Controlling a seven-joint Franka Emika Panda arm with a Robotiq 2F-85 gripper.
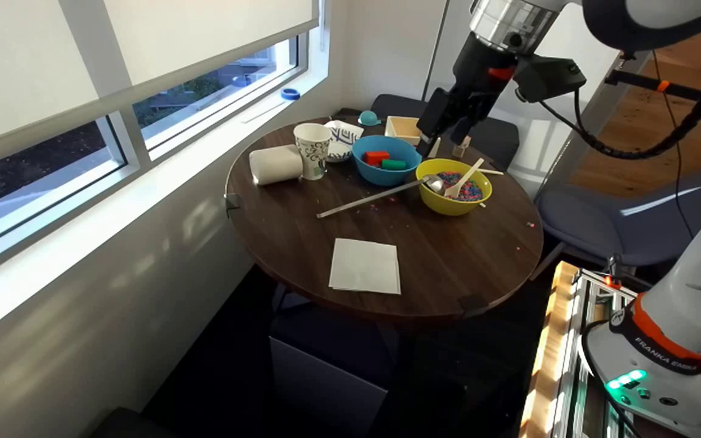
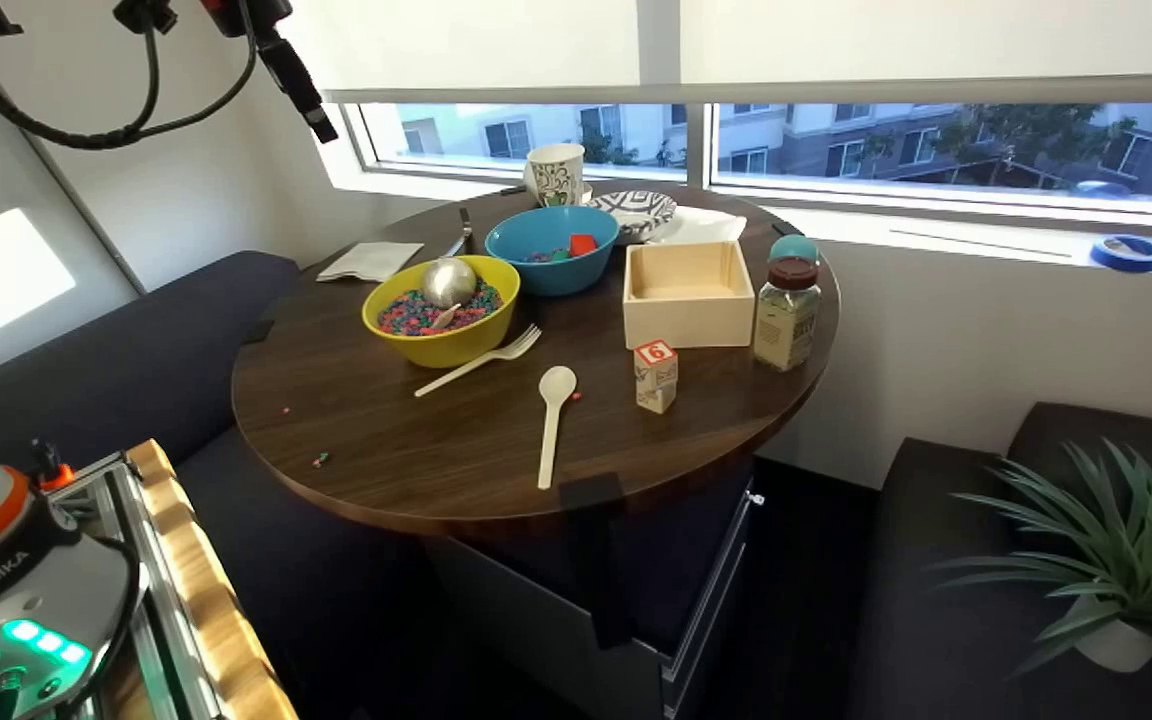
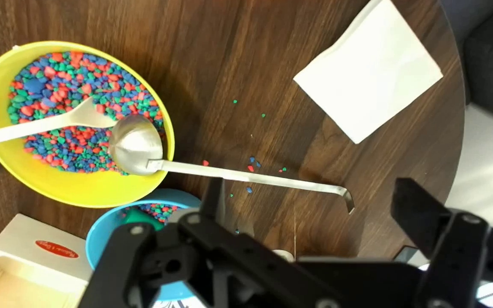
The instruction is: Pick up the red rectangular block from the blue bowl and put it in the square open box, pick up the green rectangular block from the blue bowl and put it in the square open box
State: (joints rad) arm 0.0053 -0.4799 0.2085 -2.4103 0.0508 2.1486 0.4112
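Observation:
The red rectangular block (image 1: pixel 376 158) and the green rectangular block (image 1: pixel 394 165) lie in the blue bowl (image 1: pixel 386 177), as both exterior views show. In the wrist view the green block (image 3: pixel 143 217) shows in the bowl (image 3: pixel 101 231), and the red block is hidden behind my gripper. The square open box (image 2: pixel 688 322) is pale wood and stands beside the blue bowl; nothing shows inside it. It also shows in the wrist view (image 3: pixel 41 248). My gripper (image 3: pixel 315 203) is open and empty, above the table, with its left finger in front of the blue bowl.
A yellow bowl (image 2: pixel 441 348) of coloured pebbles holds a metal ladle (image 3: pixel 250 176) and a wooden spoon. Alphabet blocks (image 2: pixel 656 375) and a spice jar (image 2: pixel 786 315) stand near the box. A paper cup (image 1: pixel 313 152), a patterned bowl (image 2: pixel 633 212) and napkins (image 1: pixel 365 266) are on the table.

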